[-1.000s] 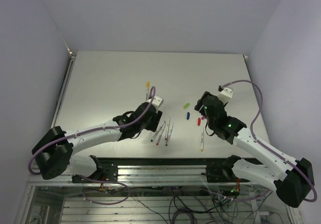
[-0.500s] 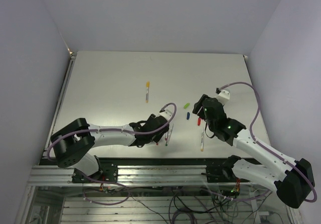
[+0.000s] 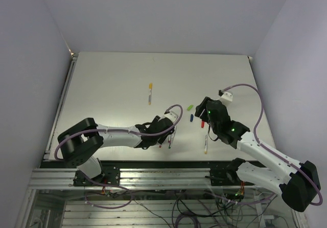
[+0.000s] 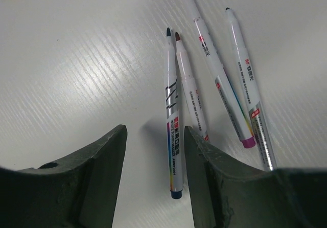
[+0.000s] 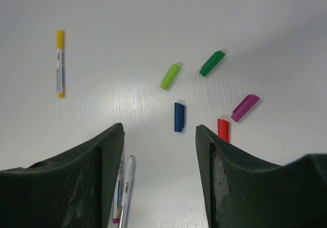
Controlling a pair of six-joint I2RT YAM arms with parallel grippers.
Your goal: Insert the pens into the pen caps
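Pens [image 4: 206, 51] lie uncapped at frame centre; picking seems in hand: the spread left gripper [image 4: 153, 133] should next pinch the blue-ended pen [image 4: 172, 131]; the right gripper [image 5: 160, 131] is spread too.

Glossy plastic pens [image 4: 172, 115] (matt, finely ribbed table [image 4: 76, 74])

Rightmost pen [image 4: 246, 80] — rear end hidden
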